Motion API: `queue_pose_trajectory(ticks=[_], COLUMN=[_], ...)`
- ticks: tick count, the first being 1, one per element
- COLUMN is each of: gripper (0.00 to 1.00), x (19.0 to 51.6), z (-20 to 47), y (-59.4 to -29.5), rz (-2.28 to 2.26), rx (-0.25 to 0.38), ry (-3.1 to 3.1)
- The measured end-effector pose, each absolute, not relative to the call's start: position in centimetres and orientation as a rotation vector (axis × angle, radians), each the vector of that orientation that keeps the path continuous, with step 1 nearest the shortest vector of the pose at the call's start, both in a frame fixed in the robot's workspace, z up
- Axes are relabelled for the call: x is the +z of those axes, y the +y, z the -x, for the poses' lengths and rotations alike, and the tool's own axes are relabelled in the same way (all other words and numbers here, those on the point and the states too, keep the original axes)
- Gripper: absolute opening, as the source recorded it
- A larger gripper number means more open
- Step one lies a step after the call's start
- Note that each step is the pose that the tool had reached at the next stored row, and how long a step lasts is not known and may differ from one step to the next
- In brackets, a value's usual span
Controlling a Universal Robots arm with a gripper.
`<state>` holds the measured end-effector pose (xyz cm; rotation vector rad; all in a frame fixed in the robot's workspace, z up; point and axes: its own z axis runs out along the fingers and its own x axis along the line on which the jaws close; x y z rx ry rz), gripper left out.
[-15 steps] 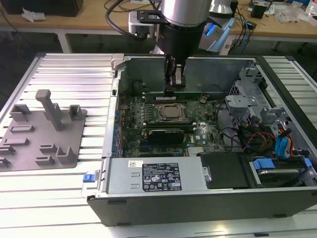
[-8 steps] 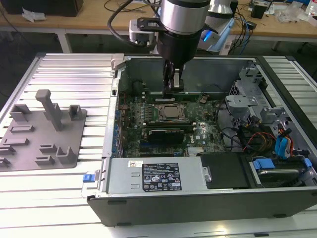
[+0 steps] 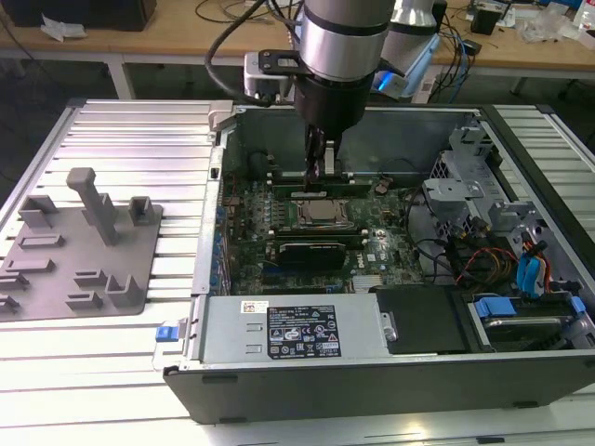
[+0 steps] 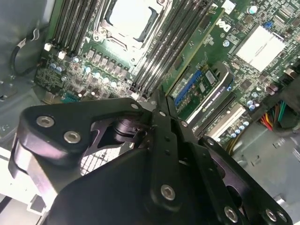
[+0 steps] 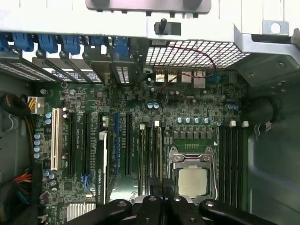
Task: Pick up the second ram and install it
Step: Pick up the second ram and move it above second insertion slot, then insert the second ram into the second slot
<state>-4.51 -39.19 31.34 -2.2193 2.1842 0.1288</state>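
Robot arm (image 3: 344,37) reaches down into an open computer case (image 3: 279,372) that lies on a ribbed metal table (image 3: 139,130). Its black hand (image 3: 323,167) hangs low over the green circuit board (image 3: 256,209), close to the processor socket (image 3: 321,214).

In both wrist views the hand (image 4: 158,101) (image 5: 161,190) has its fingers drawn together with no gap showing at the tips. Whether anything thin is pinched between them cannot be told.

In the second wrist view the tips sit over the near end of the row of dark memory slots (image 4: 161,58) beside the socket (image 4: 129,18). A long, narrow green strip that looks like the second ram (image 4: 194,47) stands along the far edge of that row. It lies between the slots and the black expansion card (image 4: 213,86), its near end right by the fingertips.

In the first wrist view the socket (image 5: 192,180), the slots (image 5: 150,154) and the card (image 5: 100,183) run side by side.

A grey holder tray (image 3: 84,251) with upright posts lies on the table at the exterior view's left, well apart from the case. A metal box (image 3: 297,330) with a white label fills the case's near side, just in front of the black card (image 3: 316,253).
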Motion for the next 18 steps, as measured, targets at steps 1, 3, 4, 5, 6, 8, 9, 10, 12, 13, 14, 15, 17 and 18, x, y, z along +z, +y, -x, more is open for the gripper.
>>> queue_pose_trajectory(ticks=[1,3,4,5,6,8,9,10,12,13,14,15,17,18], gripper=[0.09,0.09,0.09,0.09,0.09,0.09,0.09,0.09,0.09,0.09,0.09,0.09,0.09,0.09], x=[31.0,30.3,30.0,29.8,29.7,29.7,29.7,29.7,29.6,29.6,29.6,29.6,29.6,29.6], z=[4.5,4.4,4.4,4.4,4.4,4.4,4.4,4.4,4.4,4.4,4.4,4.4,4.4,4.4], y=[-39.2,-39.0,-39.0,-39.0,-39.0,-39.0,-39.0,-39.0,-39.0,-39.0,-39.0,-39.0,-39.0,-39.0], rz=[2.219,2.220,2.219,2.219,2.220,2.219,2.219,2.220,2.220,2.220,2.220,2.219,2.220,2.219], rx=[0.129,0.129,0.129,0.129,0.129,0.129,0.129,0.129,0.129,0.129,0.129,0.129,0.129,0.129], ry=[2.184,2.184,2.184,2.184,2.184,2.184,2.184,2.184,2.184,2.184,2.184,2.184,2.184,2.184])
